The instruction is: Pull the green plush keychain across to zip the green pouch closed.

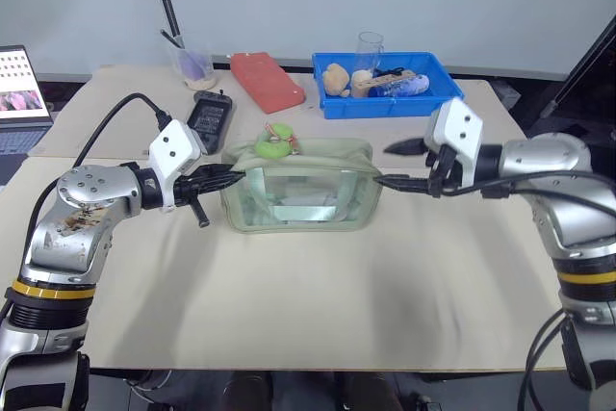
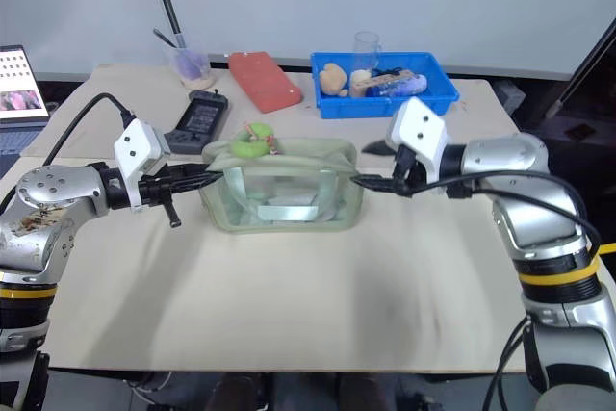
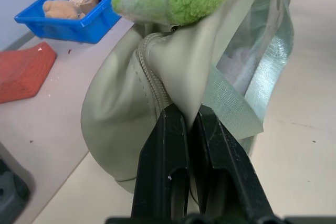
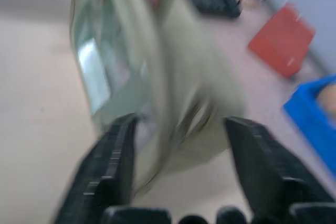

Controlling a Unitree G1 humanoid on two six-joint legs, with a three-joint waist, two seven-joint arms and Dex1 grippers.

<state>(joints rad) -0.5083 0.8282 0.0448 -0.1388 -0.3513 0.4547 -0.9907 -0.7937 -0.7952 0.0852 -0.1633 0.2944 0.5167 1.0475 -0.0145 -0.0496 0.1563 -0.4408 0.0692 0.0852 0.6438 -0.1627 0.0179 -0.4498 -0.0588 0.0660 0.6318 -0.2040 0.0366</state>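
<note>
A beige tabletop [image 1: 318,315] carries the scene, with the green pouch [image 1: 298,190] standing upright near its middle, its clear side window facing the robot and its top zipper running from left to right. The left end effector [image 1: 234,177] is clenched on the pouch's left end: in the left wrist view its two black fingers [image 3: 168,166] pinch a fold of the sage fabric just below the zipper seam. The right end effector [image 1: 393,166] stands released at the pouch's right end, one finger above the other, the lower tip at the pouch's right edge; in the right wrist view its fingers [image 4: 113,166] are spread wide with the pouch's end between them, and whether they touch the fabric cannot be told.

The green plush keychain [image 1: 270,146] sits on top of the pouch towards its left end, near the left end effector, with red-and-white string across it.

Behind the pouch, at the far right of the tabletop, a blue plastic bin [image 1: 385,103] holds tan plush toys [image 1: 336,79], with a clear cup [image 1: 370,48] standing at the bin's far side. To the bin's left lies a flat red case [image 1: 267,81], then a black device [image 1: 210,115], and beyond it a clear plastic beaker [image 1: 192,64] with purple inside. A laptop [image 1: 21,93] stands open at the far left edge.
</note>
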